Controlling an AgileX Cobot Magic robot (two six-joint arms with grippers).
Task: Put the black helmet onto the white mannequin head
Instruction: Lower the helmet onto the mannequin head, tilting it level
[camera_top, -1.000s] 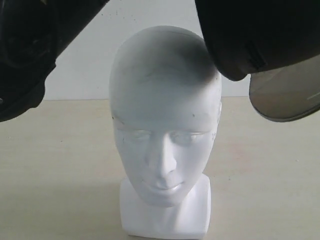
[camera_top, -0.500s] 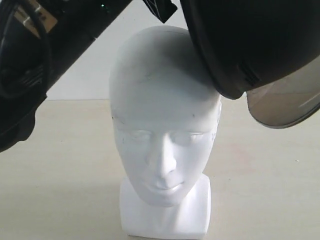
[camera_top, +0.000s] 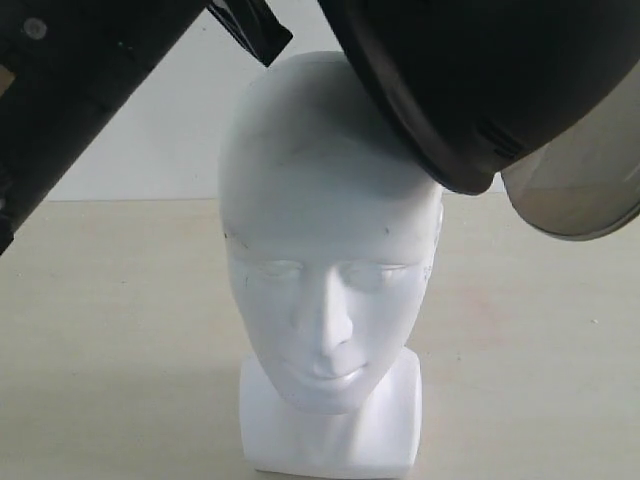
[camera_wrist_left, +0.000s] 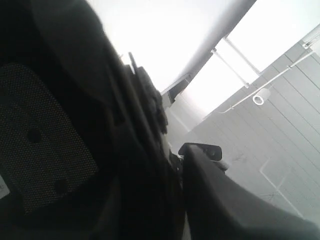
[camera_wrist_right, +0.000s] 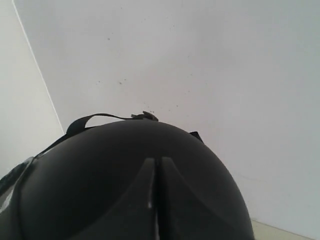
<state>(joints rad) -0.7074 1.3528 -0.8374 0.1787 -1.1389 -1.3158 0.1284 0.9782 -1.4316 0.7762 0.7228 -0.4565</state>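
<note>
The white mannequin head (camera_top: 325, 250) stands upright on its blocky neck, facing the exterior camera. The black helmet (camera_top: 480, 80) hangs tilted over the head's upper right, its rim touching the crown, and the smoky visor (camera_top: 575, 185) hangs off to the right. My left gripper (camera_wrist_left: 176, 159) is shut on the helmet's rim: one finger (camera_wrist_left: 210, 175) lies outside the shell and the other is hidden inside by the mesh lining (camera_wrist_left: 40, 150). My right gripper (camera_wrist_right: 157, 162) is shut, fingers together, and lies flat against the helmet's outer shell (camera_wrist_right: 100, 165). A black strap (camera_wrist_right: 85, 121) loops over the shell.
The left arm (camera_top: 80, 110) crosses the exterior view's top left as a thick black bar, its gripper end (camera_top: 250, 28) just above the head. The head stands on a beige tabletop (camera_top: 110, 340) with a white wall (camera_top: 150, 150) behind.
The helmet has moved left and down, covering more of the head's crown. The left arm has swung to the left with it.
</note>
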